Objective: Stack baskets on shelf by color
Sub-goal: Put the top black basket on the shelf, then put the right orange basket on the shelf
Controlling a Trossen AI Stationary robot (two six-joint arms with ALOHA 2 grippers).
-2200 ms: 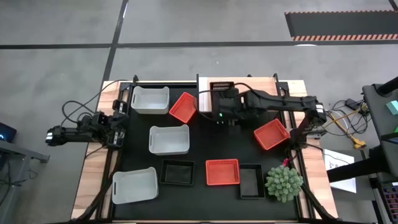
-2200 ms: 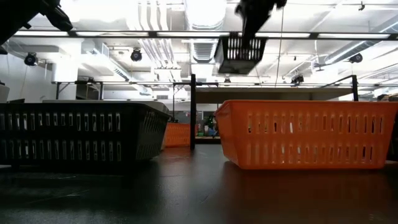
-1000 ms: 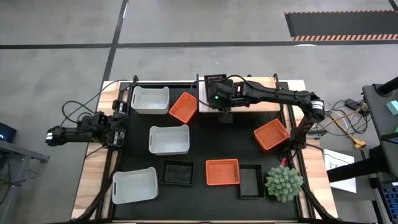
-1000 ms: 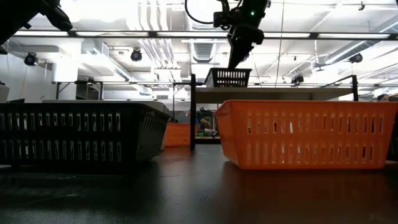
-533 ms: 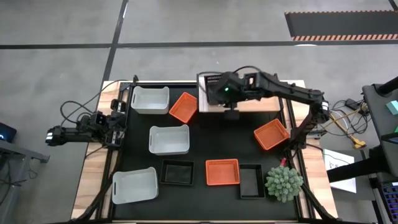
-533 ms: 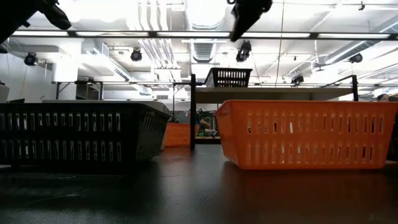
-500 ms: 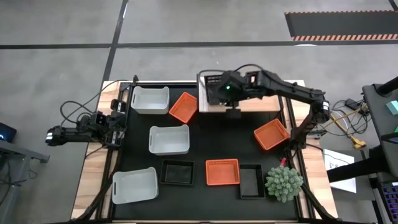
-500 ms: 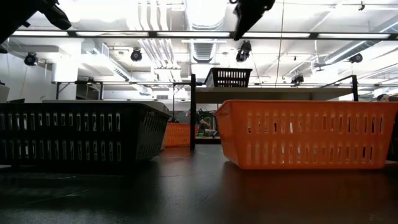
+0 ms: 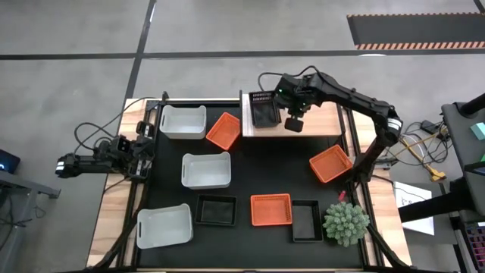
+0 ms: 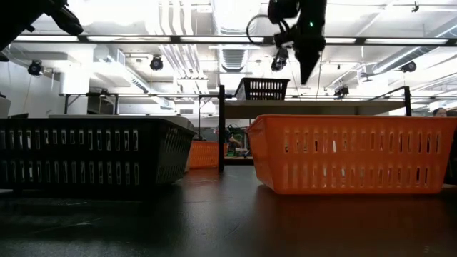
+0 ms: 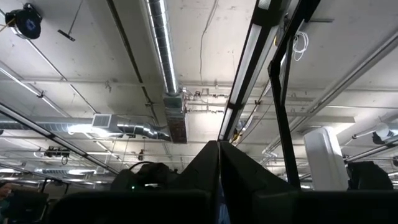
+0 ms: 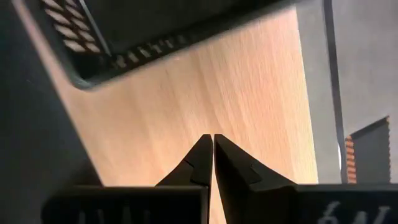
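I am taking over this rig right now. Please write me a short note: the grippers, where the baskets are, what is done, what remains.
Right gripper: shut, empty, above the shelf beside the black basket.
Left gripper: shut, empty, parked at the table's left edge.
Done: that one black basket stands on the shelf's left end.
Left on the mat: three white baskets, three red-orange baskets and two black baskets. Stack these on the shelf by colour.
The green plant sits at the near right corner.

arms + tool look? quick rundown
Both arms are dark, jointed links with black cables looped alongside. The right arm has a small green light near its wrist. Each tool is two dark pointed fingers: right tool, left tool. Pale lettering visible on the right tool's base.
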